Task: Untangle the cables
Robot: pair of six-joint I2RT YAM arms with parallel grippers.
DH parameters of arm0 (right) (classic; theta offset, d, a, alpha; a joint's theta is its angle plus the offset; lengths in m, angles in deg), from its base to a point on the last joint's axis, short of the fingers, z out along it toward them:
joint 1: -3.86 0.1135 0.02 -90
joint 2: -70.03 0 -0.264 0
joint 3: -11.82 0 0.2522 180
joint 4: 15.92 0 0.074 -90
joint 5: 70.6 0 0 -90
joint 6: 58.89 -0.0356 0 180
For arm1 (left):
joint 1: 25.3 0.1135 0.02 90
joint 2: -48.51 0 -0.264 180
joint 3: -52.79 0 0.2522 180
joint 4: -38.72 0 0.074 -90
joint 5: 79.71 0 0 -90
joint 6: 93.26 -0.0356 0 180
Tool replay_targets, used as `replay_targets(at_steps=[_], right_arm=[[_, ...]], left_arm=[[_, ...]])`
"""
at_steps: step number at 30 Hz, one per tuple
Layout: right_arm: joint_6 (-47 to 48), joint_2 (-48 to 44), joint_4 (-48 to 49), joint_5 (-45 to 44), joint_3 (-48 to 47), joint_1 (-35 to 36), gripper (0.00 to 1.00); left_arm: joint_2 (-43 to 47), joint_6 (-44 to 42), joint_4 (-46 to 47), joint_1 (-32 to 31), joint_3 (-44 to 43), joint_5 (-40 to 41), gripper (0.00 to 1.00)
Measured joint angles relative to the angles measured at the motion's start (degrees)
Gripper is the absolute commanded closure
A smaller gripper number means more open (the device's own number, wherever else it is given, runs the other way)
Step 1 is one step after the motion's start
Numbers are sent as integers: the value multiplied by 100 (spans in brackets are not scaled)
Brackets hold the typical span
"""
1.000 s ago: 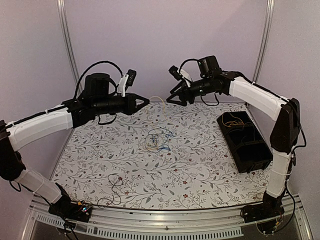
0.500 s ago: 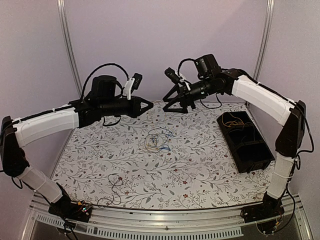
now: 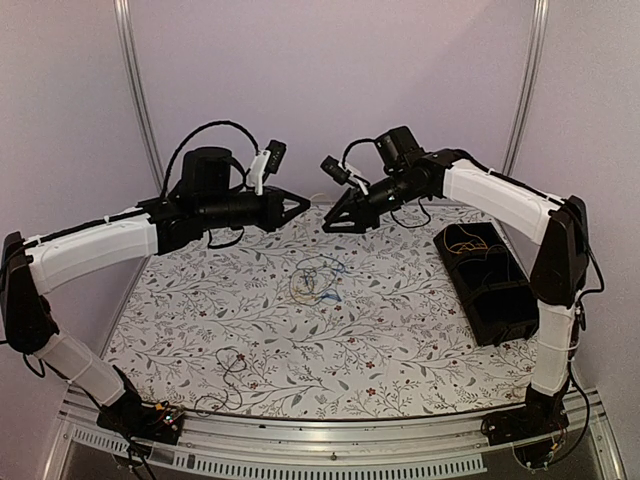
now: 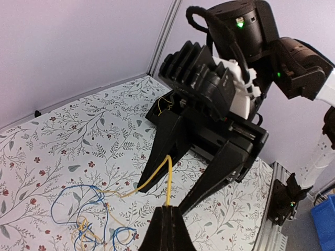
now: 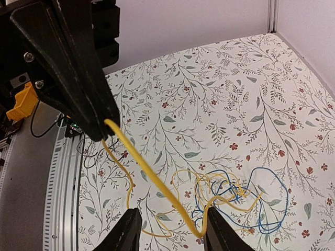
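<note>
Two arms (left arm (image 3: 95, 250), right arm (image 3: 500, 195)), one tangle of cables (image 3: 315, 280), one loose dark wire (image 3: 232, 368), one black bin (image 3: 465, 295).

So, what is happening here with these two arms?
The two arms are pulling one cable out of a knot. The left gripper is shut on a yellow cable and holds it up above the table. The right gripper is open, and that cable runs between its jaws without being gripped. The cable leads down to the tangle of yellow and blue wires on the table. A black bin stands at the right.
</note>
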Motion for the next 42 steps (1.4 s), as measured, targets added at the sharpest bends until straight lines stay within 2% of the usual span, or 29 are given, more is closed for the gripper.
replay_targets(at_steps=[5,11,13,14,19,22,23,25,26,29,31,34,35,38,42], right_arm=[[24,-35,-4,-365,7,2,62],[59,-330,-48,-1263,131,2,45],[37,-446,-37,-1467,146,2,43],[22,-476,-28,-1521,146,2,46],[-7,-479,-31,-1478,87,2,76],[63,-461,-39,-1294,72,2,98],[46,-461,-24,-1200,81,2,100],[118,-483,33,-1106,142,2,100],[133,-505,48,-1080,199,2,100],[188,-601,39,-1032,350,2,100],[216,-680,28,-1016,369,2,100],[234,-833,22,-1025,363,2,100],[245,-881,2,-1034,341,0,100],[302,-973,-72,-1095,111,-33,100],[232,-1027,-409,-1012,-308,-319,100]], left_arm=[[-48,0,39,-13,-42,-52,100],[-101,2,39,-17,-50,-61,100],[-118,4,44,-17,-52,-74,100],[-127,7,48,-17,-52,-83,100],[-140,9,68,-33,-52,-109,100],[-140,7,81,-33,-52,-116,100],[-144,7,87,-33,-52,-116,96],[-190,4,160,-35,-52,-118,75],[-234,-15,212,-37,-52,-111,68],[-437,-26,518,-74,-26,-28,64],[-608,-48,866,-131,59,55,68],[-966,-44,1349,-221,118,127,90],[-1141,-63,1547,-247,122,170,94],[-1521,0,2087,-269,315,310,100],[-1725,44,3213,-278,876,341,100]])
